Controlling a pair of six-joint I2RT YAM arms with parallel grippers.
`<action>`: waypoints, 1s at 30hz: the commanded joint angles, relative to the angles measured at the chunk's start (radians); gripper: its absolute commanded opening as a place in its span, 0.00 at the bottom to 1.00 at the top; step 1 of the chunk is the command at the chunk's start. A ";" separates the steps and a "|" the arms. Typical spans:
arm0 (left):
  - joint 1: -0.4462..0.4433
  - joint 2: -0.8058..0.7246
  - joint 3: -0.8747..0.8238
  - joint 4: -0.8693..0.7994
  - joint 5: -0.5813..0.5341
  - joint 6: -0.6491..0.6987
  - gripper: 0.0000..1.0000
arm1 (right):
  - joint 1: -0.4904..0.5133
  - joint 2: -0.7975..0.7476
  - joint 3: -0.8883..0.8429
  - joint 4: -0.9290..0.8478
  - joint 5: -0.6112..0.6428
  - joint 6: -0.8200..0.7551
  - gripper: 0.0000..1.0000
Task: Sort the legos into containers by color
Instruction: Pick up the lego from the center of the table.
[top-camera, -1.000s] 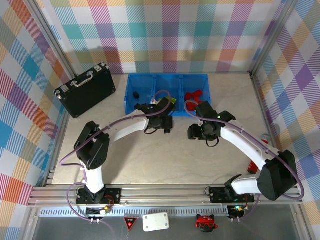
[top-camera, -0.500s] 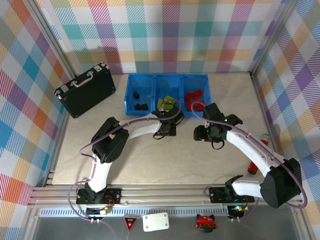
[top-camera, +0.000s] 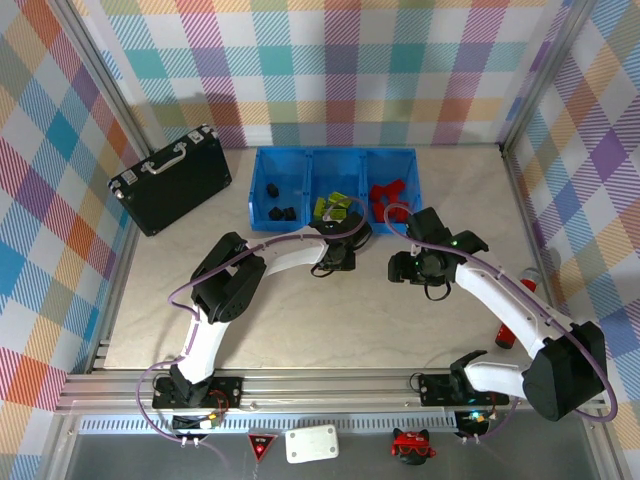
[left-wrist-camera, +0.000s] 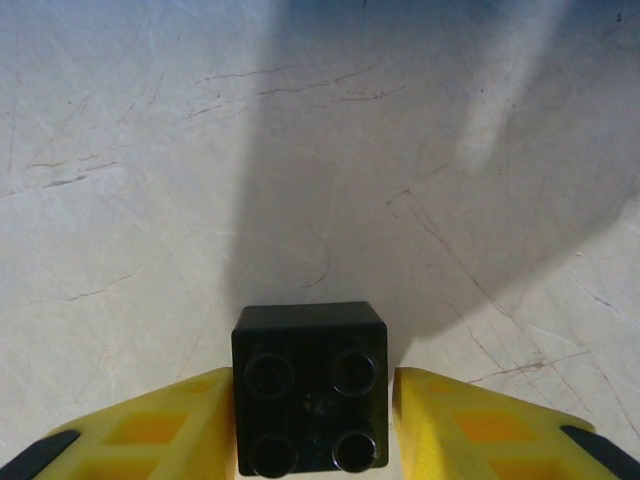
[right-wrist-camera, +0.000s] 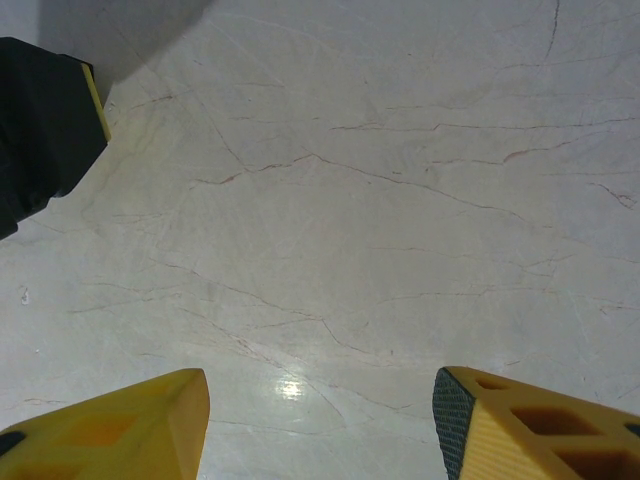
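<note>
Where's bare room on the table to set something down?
Bare tabletop lies between the left arm and right arm toward the near edge, and from the left arm to the black case. Crowded: in front of the blue tray, where left fingers bracket a black lego beside the right fingers.

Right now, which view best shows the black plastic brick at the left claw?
Left wrist: black four-stud plastic brick, close-up, studs clear, between the left claw's fingers. From top external, the claw hides it.
</note>
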 joint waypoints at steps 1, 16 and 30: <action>-0.010 0.005 0.019 -0.027 -0.003 0.006 0.41 | -0.008 -0.026 -0.013 -0.017 -0.018 0.001 0.62; -0.010 -0.025 0.020 -0.033 -0.004 0.023 0.32 | -0.008 -0.023 -0.015 -0.018 -0.024 0.008 0.62; 0.038 -0.247 -0.039 -0.089 -0.050 0.075 0.32 | -0.008 0.004 -0.001 -0.012 -0.035 0.011 0.62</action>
